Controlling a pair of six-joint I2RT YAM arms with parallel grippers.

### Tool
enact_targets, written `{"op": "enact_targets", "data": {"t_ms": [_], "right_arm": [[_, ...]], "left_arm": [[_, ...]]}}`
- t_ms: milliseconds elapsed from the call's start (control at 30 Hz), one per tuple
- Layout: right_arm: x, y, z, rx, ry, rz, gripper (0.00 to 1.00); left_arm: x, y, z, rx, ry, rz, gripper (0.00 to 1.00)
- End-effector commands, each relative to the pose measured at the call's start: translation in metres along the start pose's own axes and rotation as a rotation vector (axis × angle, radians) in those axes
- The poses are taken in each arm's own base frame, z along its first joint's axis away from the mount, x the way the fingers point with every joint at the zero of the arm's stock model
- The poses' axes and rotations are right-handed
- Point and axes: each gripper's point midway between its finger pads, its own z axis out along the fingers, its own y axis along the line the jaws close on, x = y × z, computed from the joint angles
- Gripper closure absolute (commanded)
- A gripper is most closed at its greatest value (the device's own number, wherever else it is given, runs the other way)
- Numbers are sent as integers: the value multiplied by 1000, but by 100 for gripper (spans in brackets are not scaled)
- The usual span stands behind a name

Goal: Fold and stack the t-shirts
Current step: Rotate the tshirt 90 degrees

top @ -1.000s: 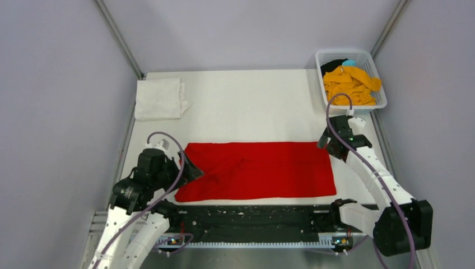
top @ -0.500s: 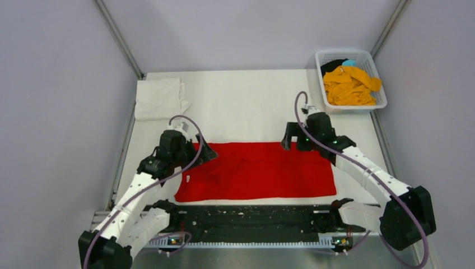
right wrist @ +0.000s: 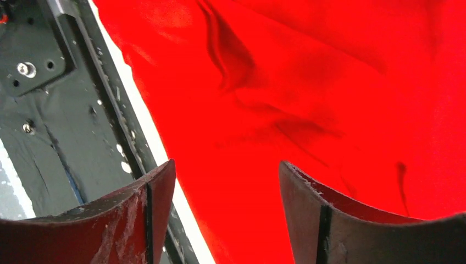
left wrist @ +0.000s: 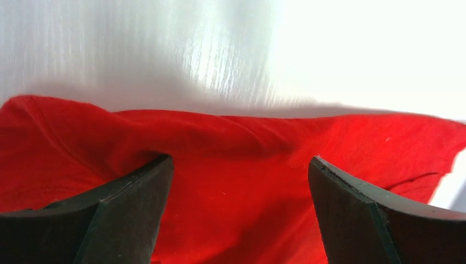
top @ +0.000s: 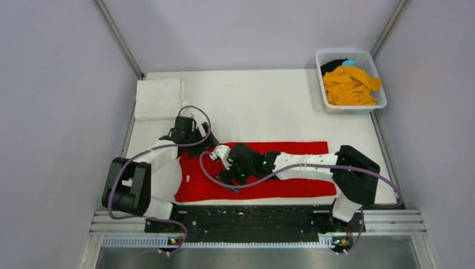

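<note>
From above, the red t-shirt lies flat across the near half of the table. My left gripper is at its far left corner and my right gripper is over its left part.

On my left wrist, my fingers gape wide and hold nothing, with red cloth between them.

On my right wrist, my fingers are spread and empty above the shirt's near edge.

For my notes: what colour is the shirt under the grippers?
Bright red shirt, best in top external view.
</note>
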Motion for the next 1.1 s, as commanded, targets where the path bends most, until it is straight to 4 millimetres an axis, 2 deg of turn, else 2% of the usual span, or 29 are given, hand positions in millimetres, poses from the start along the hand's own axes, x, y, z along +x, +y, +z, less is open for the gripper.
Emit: {"op": "enact_targets", "data": {"t_ms": [0,133,333,467,567,800,1000,1067], "right_arm": [[-41,26,26,-63,-111,-114,34],[-36,28,46,-37,-63,-136,39],[-34,6,70,105,-37,-179,49],[-47,-6,68,203,-71,-193,51],[-56,-9,68,218,-92,-200,54],[-49,-8,77,204,-56,-217,63],[-34,-5,84,179,-5,-223,66],[-31,-6,83,192,2,-227,70]], "left_arm": [[-40,-4,11,82,-52,-11,1],[-32,-5,22,146,59,-34,5],[-22,-9,27,190,120,-25,7],[-23,-7,25,173,120,-4,7],[-23,-5,25,169,127,-2,7],[-24,-5,26,162,131,10,7],[-26,-4,26,156,127,13,7],[-27,-3,25,154,124,12,7]]}}
